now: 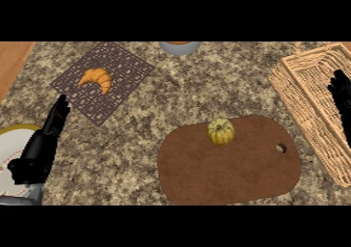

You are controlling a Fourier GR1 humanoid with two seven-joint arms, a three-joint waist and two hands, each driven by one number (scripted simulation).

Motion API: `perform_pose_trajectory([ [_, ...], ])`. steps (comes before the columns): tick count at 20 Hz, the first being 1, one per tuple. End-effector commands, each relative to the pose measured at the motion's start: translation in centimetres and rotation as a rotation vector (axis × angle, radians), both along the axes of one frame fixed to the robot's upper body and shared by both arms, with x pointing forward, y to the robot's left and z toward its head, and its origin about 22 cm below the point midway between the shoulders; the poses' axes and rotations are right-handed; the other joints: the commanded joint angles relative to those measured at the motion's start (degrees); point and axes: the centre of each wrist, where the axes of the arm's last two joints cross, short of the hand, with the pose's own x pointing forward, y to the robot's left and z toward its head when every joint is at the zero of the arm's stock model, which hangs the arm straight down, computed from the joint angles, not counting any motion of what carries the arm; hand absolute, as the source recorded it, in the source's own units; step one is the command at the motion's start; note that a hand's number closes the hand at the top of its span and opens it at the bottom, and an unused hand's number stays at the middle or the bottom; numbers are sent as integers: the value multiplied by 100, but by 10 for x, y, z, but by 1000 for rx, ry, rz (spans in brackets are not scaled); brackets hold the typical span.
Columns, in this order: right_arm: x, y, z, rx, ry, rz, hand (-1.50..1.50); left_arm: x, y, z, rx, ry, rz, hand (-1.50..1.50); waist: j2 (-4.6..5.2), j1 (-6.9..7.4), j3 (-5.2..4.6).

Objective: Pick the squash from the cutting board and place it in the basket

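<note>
The small yellow-green ribbed squash (220, 131) sits upright on the dark brown rounded wooden cutting board (228, 166), near the board's upper edge, a little right of the frame's centre. Nothing touches it. The board fills the lower middle of the frame and has a small round hole near its right edge.

The pale woven wicker basket (306, 106) lies along the right side of the frame, just beside the board's right edge. The right hand (345, 94) shows at the far right edge over the basket, black fingers pointing up and fairly straight, grasping nothing; its forearm runs down along the frame's right edge.

The left hand (43, 140) is at the lower left, its black fingers stretched straight and pointing toward the upper right, released and holding nothing. Its fingertips reach the lower left edge of a dark brown openwork mat (118, 67), which lies in the upper left with a golden croissant (98, 79) on it. Under the left wrist, a white plate with a yellow rim (9, 140) shows at the left edge. A grey round bowl (180, 47) is cut off at the top centre. All of this rests on the speckled granite counter (136, 144).
</note>
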Motion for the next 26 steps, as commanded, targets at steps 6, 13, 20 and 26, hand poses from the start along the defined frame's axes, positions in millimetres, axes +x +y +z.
perform_pose_trajectory([
  [6, 9, 67, -22, 263, -69, -26, 150, 37, 0, 25, 26, 220, 90, 0, -113, -28, -265],
  [13, 11, 224, -23, -70, -489, 65, -150, 39, -9, 2, -34, 283, 28, 0, -97, 104, -293],
  [20, 27, 164, -46, -542, -129, -119, -150, 40, -4, 4, -20, 314, 69, 0, -229, -165, -383],
  [26, 33, 163, -32, -804, 261, 5, -150, 39, -4, 1, -29, 320, 79, 0, -291, -194, -393],
])
